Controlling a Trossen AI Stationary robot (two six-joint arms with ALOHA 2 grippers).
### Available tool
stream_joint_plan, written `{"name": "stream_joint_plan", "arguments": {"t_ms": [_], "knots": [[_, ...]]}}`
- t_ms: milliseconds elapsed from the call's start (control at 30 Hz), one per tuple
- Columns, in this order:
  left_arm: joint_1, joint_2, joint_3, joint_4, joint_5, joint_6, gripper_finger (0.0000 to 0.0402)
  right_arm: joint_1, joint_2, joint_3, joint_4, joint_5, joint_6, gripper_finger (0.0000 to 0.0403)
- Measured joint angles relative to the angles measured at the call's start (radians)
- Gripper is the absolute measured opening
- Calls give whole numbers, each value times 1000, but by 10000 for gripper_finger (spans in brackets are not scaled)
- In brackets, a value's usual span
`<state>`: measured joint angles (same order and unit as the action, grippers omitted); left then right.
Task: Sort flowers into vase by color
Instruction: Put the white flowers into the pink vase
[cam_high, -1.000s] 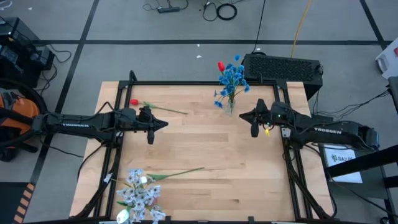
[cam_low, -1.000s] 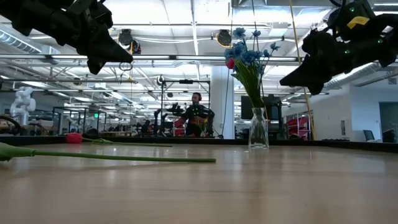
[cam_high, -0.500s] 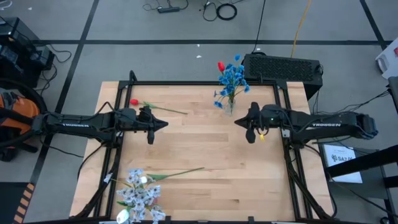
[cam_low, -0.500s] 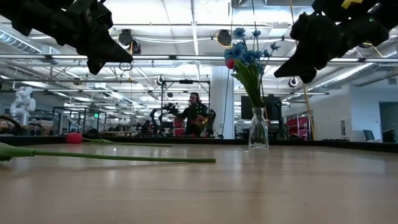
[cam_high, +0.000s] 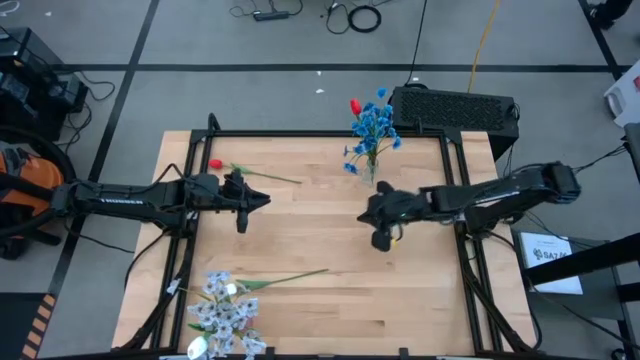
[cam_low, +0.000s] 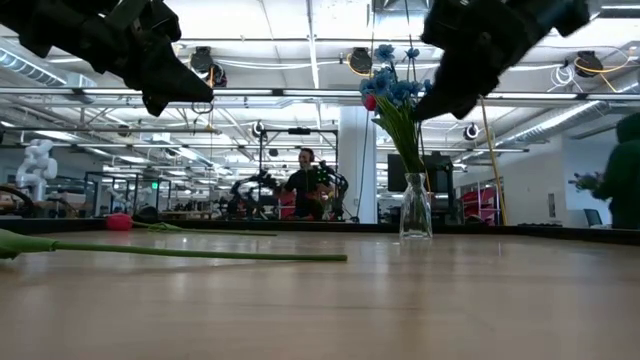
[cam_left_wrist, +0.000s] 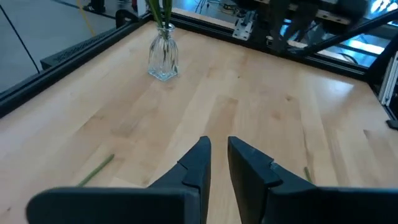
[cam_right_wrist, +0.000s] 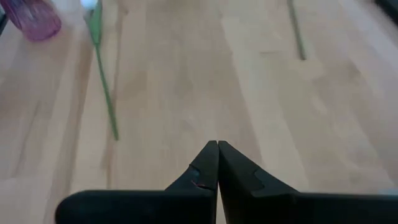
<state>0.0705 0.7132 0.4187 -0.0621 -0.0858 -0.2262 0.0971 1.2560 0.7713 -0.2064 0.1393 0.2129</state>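
Note:
A clear glass vase (cam_high: 372, 172) (cam_low: 415, 215) (cam_left_wrist: 163, 56) stands at the table's far edge. It holds blue flowers (cam_high: 374, 125) and one red bud. A red-bud flower (cam_high: 215, 165) lies flat near the far left corner. Pale white-lavender clusters (cam_high: 222, 310) lie at the near left corner, and a long green stem (cam_high: 295, 275) (cam_right_wrist: 104, 87) reaches from them toward the middle. My left gripper (cam_high: 266, 200) (cam_left_wrist: 219, 163) hovers left of centre with a narrow gap between its fingers. My right gripper (cam_high: 363, 214) (cam_right_wrist: 217, 163) hovers shut over the table's middle, holding nothing.
A purple vessel (cam_right_wrist: 34, 18) shows beyond the long stem in the right wrist view. A black frame (cam_high: 330, 134) borders the table. A dark box (cam_high: 455, 108) sits behind the far right corner. Bare wood (cam_high: 320, 225) lies between the two grippers. People show in the room beyond.
My right gripper has travelled from the table's right edge toward the left and slightly toward the near edge. It now hangs over the middle, past the vase, and has stayed shut. The flowers have not moved.

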Motion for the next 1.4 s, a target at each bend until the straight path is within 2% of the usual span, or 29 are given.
{"name": "stream_joint_plan", "arguments": {"t_ms": [133, 367, 567, 767, 933, 1100, 1400], "knots": [[-1, 0, 0, -5, 19, -2, 61, 50, 164, 176, -82, 17, 33, 0], [-9, -32, 0, -128, 185, 24, 61, 118, 487, 575, -281, 19, 37, 0], [-75, -149, 0, -196, 184, 71, 61, 145, 747, 935, -482, 18, 37, 0], [-129, -266, 0, -306, 153, 66, 61, 147, 950, 1179, -531, 12, 31, 0], [-167, -322, 0, -360, 152, 24, 61, 147, 1080, 1293, -501, 6, 14, 15], [-192, -352, 0, -418, 152, 22, 61, 147, 1176, 1341, -488, -88, 10, 54], [-211, -358, 0, -449, 148, 26, 61, 154, 1215, 1346, -461, -121, 45, 130]]}}
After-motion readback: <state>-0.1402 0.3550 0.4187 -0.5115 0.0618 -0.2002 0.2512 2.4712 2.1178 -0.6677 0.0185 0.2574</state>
